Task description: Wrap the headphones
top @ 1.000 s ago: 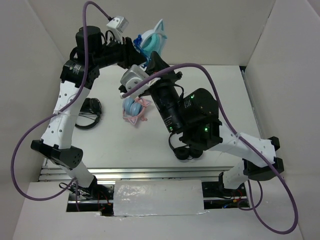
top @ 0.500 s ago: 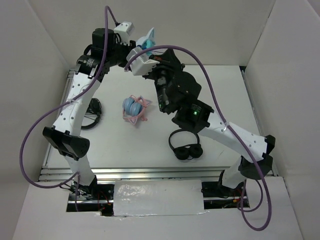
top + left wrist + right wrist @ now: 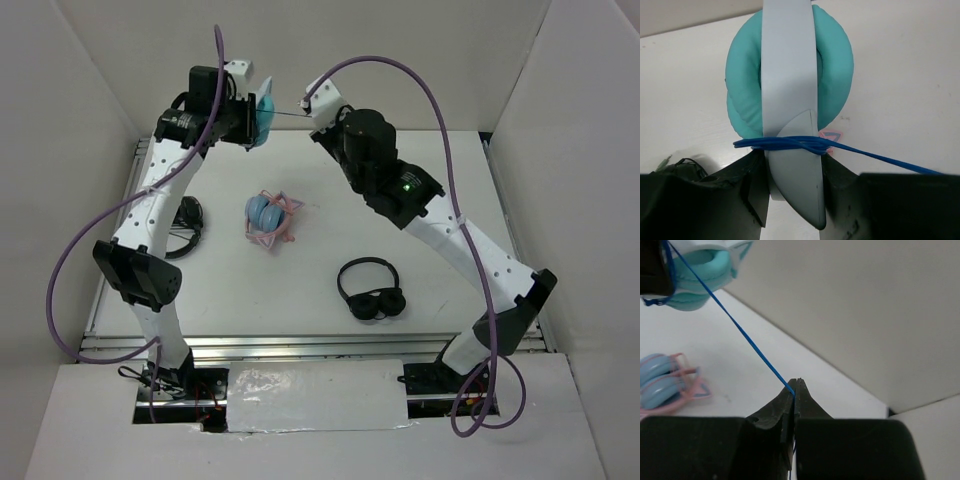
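The teal headphones (image 3: 262,112) hang in the air at the back left, held by my left gripper (image 3: 247,120). In the left wrist view the left gripper (image 3: 792,175) is shut on their pale band (image 3: 789,85), with the teal cups (image 3: 837,75) beyond and the blue cable (image 3: 790,145) wound several turns round the band. The cable runs taut to my right gripper (image 3: 308,108). In the right wrist view the right gripper (image 3: 796,386) is shut on the cable (image 3: 740,330), which stretches up left to the headphones (image 3: 697,270).
A blue-cupped pair with a pink cat-ear band (image 3: 268,219) lies mid-table. Plain black headphones (image 3: 371,290) lie at the front right. Another dark pair (image 3: 180,225) lies at the left under the left arm. White walls enclose the table.
The left gripper has carried the headphones left. The right arm has swung down and right, away from them, pulling the cable taut between the two grippers.
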